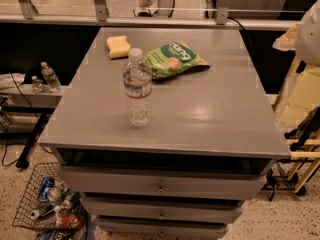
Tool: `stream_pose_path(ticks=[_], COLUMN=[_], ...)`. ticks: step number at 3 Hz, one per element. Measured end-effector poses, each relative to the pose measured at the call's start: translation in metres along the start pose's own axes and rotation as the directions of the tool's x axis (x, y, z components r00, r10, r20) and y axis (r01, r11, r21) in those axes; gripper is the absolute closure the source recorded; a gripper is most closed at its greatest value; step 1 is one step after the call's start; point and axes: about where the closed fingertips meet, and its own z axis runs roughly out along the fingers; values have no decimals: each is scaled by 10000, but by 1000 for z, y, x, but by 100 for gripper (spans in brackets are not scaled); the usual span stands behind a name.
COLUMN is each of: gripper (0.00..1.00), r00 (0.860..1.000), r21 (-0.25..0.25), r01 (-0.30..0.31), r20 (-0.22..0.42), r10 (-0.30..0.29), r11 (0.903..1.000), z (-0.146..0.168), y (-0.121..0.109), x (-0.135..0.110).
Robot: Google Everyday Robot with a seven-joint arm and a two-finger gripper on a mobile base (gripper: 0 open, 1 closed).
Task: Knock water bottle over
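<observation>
One pale rounded shape (308, 34) is seen at the right edge of the view, beyond the right side of the desk (215, 119). Whether it belongs to the arm cannot be told. The gripper itself cannot be made out, so neither its pose nor whether it is apart or together can be told.

The grey desk is seen from the front and above, with drawers (160, 188) stacked beneath its top. Toward the back left of the top a yellow sponge (118, 46) is laid flat, and just to its right a green snack bag (172, 58) is laid down. Left of the desk, two small bottles (50, 77) are stood side by side on a low shelf (30, 95). On the floor at the front left, a wire basket (30, 204) is filled with cans and bottles.

The water bottle (137, 86) is stood upright on the desk, left of centre, with its white cap on top and a red-banded label around its middle. It is set in front of the sponge and the snack bag, apart from both. Where it is relative to the gripper cannot be told. The pale rounded shape is well apart from it, off to the right.
</observation>
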Motion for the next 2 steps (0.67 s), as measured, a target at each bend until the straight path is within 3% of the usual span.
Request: stream_pose_path(ticks=[1,2], gripper=[0,0], r00=[10000,9957], r21=[2,-334], r01=[0,3], r20=[2,928], r10=[0,28], r11=[10000,9994], z=[0,16], y=[0,-1], x=[0,-12])
